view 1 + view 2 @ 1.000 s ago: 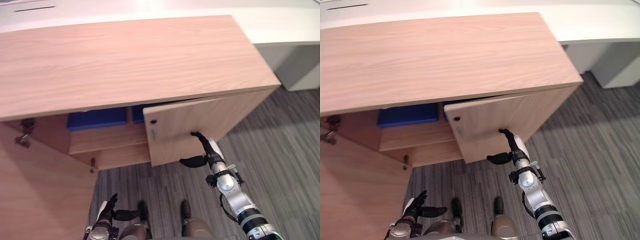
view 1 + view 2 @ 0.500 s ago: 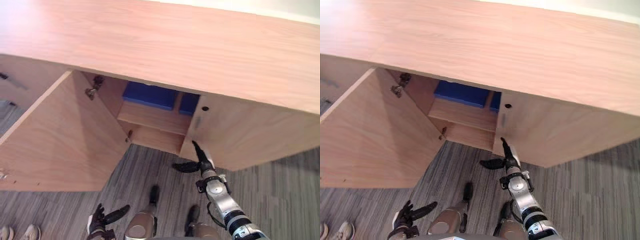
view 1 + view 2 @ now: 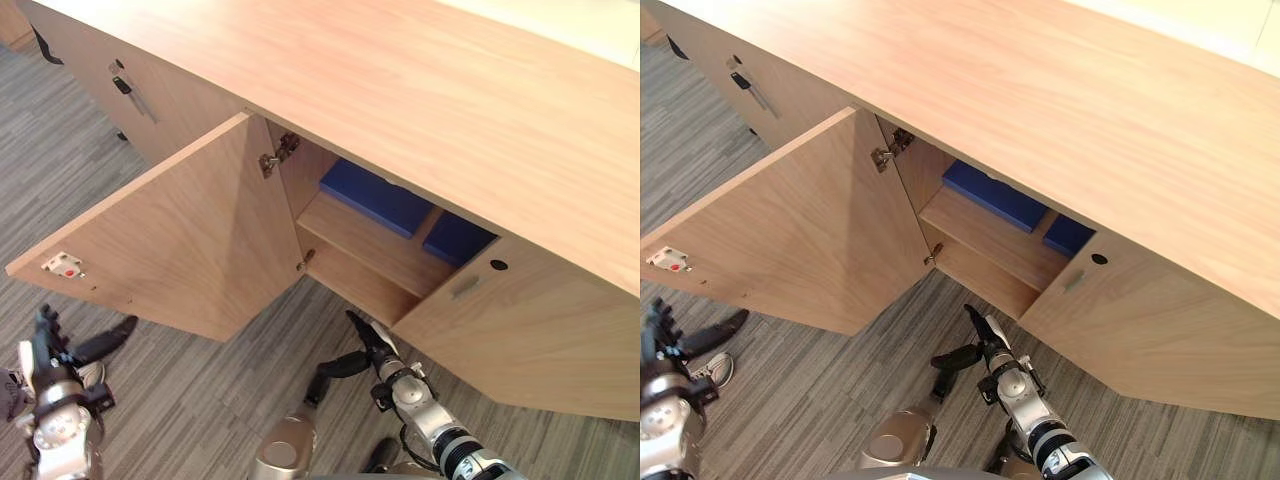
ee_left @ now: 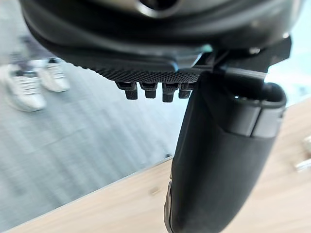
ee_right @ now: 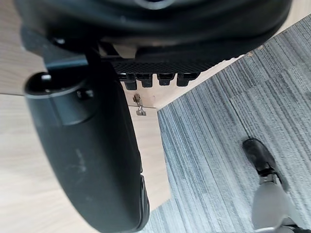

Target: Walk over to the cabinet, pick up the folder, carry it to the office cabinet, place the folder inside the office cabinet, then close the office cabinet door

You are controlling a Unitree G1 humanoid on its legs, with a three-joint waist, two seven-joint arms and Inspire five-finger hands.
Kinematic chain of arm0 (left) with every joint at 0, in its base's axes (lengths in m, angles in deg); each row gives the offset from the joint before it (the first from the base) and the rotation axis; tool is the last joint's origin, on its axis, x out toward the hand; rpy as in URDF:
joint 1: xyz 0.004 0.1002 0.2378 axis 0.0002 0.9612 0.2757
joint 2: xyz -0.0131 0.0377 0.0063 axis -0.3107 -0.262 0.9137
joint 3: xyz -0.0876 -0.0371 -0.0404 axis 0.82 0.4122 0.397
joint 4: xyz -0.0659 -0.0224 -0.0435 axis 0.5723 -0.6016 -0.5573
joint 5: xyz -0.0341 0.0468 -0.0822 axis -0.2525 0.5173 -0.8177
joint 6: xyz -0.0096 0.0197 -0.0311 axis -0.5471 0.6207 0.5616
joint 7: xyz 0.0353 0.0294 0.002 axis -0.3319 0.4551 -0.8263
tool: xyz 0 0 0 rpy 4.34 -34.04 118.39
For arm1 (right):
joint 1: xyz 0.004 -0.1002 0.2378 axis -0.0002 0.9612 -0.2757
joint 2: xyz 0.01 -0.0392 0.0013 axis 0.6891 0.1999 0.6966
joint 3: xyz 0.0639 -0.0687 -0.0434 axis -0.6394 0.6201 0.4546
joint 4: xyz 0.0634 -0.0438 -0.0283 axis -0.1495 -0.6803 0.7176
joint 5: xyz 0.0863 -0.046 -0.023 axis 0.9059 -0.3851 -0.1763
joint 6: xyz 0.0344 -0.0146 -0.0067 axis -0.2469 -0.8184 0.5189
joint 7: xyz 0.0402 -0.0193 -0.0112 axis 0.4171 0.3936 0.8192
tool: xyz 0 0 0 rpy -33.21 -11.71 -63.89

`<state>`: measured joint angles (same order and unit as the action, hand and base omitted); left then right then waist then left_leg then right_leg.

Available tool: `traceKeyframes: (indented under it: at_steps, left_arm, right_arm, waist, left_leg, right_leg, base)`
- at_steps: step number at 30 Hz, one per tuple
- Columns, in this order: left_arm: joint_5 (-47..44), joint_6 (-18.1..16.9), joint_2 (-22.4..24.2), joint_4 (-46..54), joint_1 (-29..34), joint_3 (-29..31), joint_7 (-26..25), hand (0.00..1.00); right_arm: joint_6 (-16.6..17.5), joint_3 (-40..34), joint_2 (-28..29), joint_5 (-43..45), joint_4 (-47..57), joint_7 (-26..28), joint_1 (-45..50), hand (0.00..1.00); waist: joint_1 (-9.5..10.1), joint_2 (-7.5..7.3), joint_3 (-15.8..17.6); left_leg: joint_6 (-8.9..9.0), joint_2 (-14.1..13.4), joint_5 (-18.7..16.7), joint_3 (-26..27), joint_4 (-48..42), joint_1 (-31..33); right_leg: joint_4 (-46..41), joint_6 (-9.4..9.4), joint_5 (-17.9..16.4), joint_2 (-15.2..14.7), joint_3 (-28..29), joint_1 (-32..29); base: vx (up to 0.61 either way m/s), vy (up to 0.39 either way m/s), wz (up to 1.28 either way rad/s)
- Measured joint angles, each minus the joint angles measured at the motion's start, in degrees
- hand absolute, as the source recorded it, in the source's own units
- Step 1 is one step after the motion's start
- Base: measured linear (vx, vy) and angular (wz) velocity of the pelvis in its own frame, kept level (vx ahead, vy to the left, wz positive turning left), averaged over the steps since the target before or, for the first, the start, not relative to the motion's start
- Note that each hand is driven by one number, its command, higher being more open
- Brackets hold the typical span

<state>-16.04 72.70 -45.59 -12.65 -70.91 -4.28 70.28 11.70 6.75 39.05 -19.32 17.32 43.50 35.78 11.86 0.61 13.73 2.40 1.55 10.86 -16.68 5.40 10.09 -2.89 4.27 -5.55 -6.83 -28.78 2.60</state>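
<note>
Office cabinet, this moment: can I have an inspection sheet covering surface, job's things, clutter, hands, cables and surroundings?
Surface: cabinet top, light wood.
Job's things: two blue folders lie on the shelf inside; left door swung wide open, right door closed.
Clutter: nothing seen.
Hands: right hand open, fingers straight, low by the right door's free edge; left hand open, low beside the left door, holding nothing.
Cables: nothing seen.
Surroundings: grey striped carpet; a person's shoes near the left hand.
</note>
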Motion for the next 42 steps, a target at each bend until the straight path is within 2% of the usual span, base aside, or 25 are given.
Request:
traceKeyframes:
  at_steps: [5,9,12,15,19,21,22,24,26,27,28,32,34,37,38,42]
  left_arm:
    - [0.6,0.0,-4.4,3.1,-3.2,-4.0,-0.3,1.00]
    - [0.8,0.1,-4.6,3.9,-3.1,-3.9,-1.1,1.00]
    - [0.8,0.1,-4.4,6.0,-0.2,-3.7,-2.1,1.00]
    - [0.7,0.1,-0.9,10.7,3.6,-2.8,-2.4,1.00]
    - [0.7,-0.6,8.1,19.6,11.6,-4.4,-2.5,1.00]
    - [0.8,-1.5,13.3,22.5,16.6,-8.6,-2.1,1.00]
    - [0.8,-1.5,14.3,22.5,17.9,-10.2,-1.9,1.00]
    - [1.0,-1.0,17.4,21.2,21.8,-17.1,-0.2,1.00]
    - [2.6,-0.6,18.7,19.0,22.7,-21.8,1.9,1.00]
    - [3.5,-0.4,19.2,17.3,23.0,-25.9,3.6,1.00]
    - [5.5,-0.2,19.5,15.7,22.7,-30.1,5.6,1.00]
    - [11.0,0.8,21.2,12.7,17.1,-39.0,8.4,1.00]
    - [12.5,1.4,21.6,10.8,9.8,-42.4,9.1,1.00]
    - [14.0,2.6,21.8,8.0,0.6,-42.9,7.9,1.00]
    - [14.4,3.5,21.0,7.7,-2.5,-42.0,6.6,1.00]
    - [15.6,4.2,18.2,6.3,-7.9,-38.7,5.4,1.00]
  right_arm:
    - [0.0,0.0,0.3,0.9,0.0,0.4,1.0,1.00]
    - [0.0,-1.4,0.2,1.0,0.1,0.6,2.5,1.00]
    - [0.0,-1.9,0.3,1.1,0.2,1.1,2.7,1.00]
    - [0.0,-4.2,0.6,1.1,0.2,1.2,4.0,1.00]
    - [0.0,-8.3,1.1,1.0,0.3,1.1,6.6,1.00]
    - [0.0,-10.6,1.3,1.0,0.1,1.0,8.2,1.00]
    - [0.0,-11.0,1.3,1.0,0.1,1.0,8.7,1.00]
    - [-0.2,-12.6,1.7,1.0,-0.2,1.0,9.4,1.00]
    - [-0.3,-12.9,1.7,1.0,-0.5,0.9,9.8,1.00]
    - [-0.3,-13.1,1.7,0.9,-0.9,0.9,10.1,1.00]
    - [-0.3,-13.3,2.0,0.9,-1.2,0.9,10.0,1.00]
    - [-0.5,-14.9,3.2,0.9,-1.2,-0.2,9.5,1.00]
    - [-0.6,-15.1,3.2,0.9,-1.2,-0.7,9.1,1.00]
    - [-0.7,-15.5,3.1,1.0,-1.1,-1.5,8.9,1.00]
    - [-0.8,-15.9,2.9,1.0,-1.1,-1.5,8.9,1.00]
    - [-1.4,-18.1,2.2,1.0,-1.1,-1.8,9.1,1.00]
  waist:
    - [-0.28,-3.01,0.2]
    - [0.00,-3.89,0.3]
    - [0.22,-4.32,0.2]
    - [0.38,-4.35,0.2]
    - [0.64,-4.36,0.2]
    - [0.59,-4.36,0.2]
    - [0.50,-4.36,0.2]
    - [-0.25,-4.36,0.2]
    - [-0.42,-4.36,0.2]
    - [-0.89,-4.34,0.2]
    - [-1.95,-4.34,0.2]
    - [-5.11,-4.25,0.2]
    - [-7.18,-4.25,0.2]
    - [-9.29,-4.00,0.4]
    - [-10.66,-3.98,0.4]
    - [-12.55,-3.71,0.5]
  left_leg:
    - [0.10,-1.2,0.1,0.1,0.0,1.8]
    - [0.39,-1.1,0.4,0.4,0.0,1.8]
    - [0.36,-1.4,0.5,1.9,0.0,1.8]
    - [0.35,-1.5,0.5,2.9,0.0,1.6]
    - [0.07,-1.5,-0.1,3.5,0.0,1.2]
    - [-0.11,-1.8,-0.1,5.1,0.0,1.2]
    - [-0.15,-2.0,0.0,6.0,0.0,1.2]
    - [-0.27,-2.1,0.4,6.9,0.0,1.5]
    - [-0.25,-2.3,0.4,8.0,0.0,1.5]
    - [-0.31,-2.4,0.5,8.7,0.0,1.5]
    - [-0.33,-2.5,0.6,9.3,0.0,1.5]
    - [-0.32,-3.1,0.6,12.4,0.0,2.3]
    - [-0.34,-3.7,0.6,15.0,0.0,3.3]
    - [-0.23,-4.2,0.7,18.1,-0.1,3.9]
    - [-0.43,-4.4,0.7,19.3,-0.3,3.9]
    - [-0.82,-4.5,0.7,21.8,-0.3,3.7]
  right_leg:
    - [-0.1,-0.57,-0.6,1.1,0.1,-1.8]
    - [-0.1,-0.29,-0.2,1.0,0.5,-1.9]
    - [-0.4,-0.32,-0.1,1.0,2.0,-2.6]
    - [-0.7,-0.33,0.0,0.8,2.9,-2.8]
    - [-1.3,-0.31,0.1,0.6,3.5,-2.9]
    - [-1.5,-0.26,0.2,0.5,3.7,-3.0]
    - [-1.7,-0.26,0.2,0.4,3.8,-3.1]
    - [-2.3,-0.40,0.1,0.2,4.5,-4.0]
    - [-2.4,-0.26,-0.1,0.2,5.4,-4.5]
    - [-2.5,-0.03,-0.1,0.2,6.2,-4.9]
    - [-2.9,0.02,-0.1,0.1,6.9,-5.4]
    - [-3.9,0.20,0.2,0.3,10.7,-8.3]
    - [-3.8,0.14,0.9,0.7,13.7,-10.8]
    - [-2.6,-0.08,2.9,1.1,16.7,-12.4]
    - [-1.4,-0.02,4.3,1.3,18.1,-12.6]
    - [0.4,0.00,5.8,1.8,19.8,-12.6]
  base:
    - [-0.06,-0.028,0.00]
    - [0.02,0.000,-0.01]
    - [0.02,0.013,-0.18]
    - [-0.01,0.020,-0.16]
    - [-0.06,0.033,-0.06]
    - [-0.07,0.030,-0.02]
    - [-0.07,0.033,-0.07]
    - [-0.08,0.040,-0.13]
    - [-0.06,0.028,-0.21]
    - [-0.06,0.021,-0.26]
    - [-0.06,0.020,-0.25]
    - [-0.04,0.013,-0.44]
    - [-0.01,-0.002,-0.59]
    - [0.07,-0.004,-0.62]
    - [0.13,-0.009,-0.63]
    - [0.11,-0.013,-0.32]
